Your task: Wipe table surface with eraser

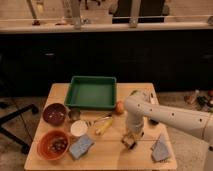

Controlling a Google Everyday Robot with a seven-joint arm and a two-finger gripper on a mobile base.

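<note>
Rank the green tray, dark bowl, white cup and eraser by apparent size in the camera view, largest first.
1. green tray
2. dark bowl
3. white cup
4. eraser, partly hidden under the gripper at the near right of the table surface; cup versus eraser is unsure.

Your white arm (170, 117) is stretching in from the right edge, bending at a chunky elbow (137, 106) and pointing its wrist (134, 126) pretty much straight down. The gripper (130, 140) is hanging at the bottom of that, low in the view, a bit right of centre.
</note>
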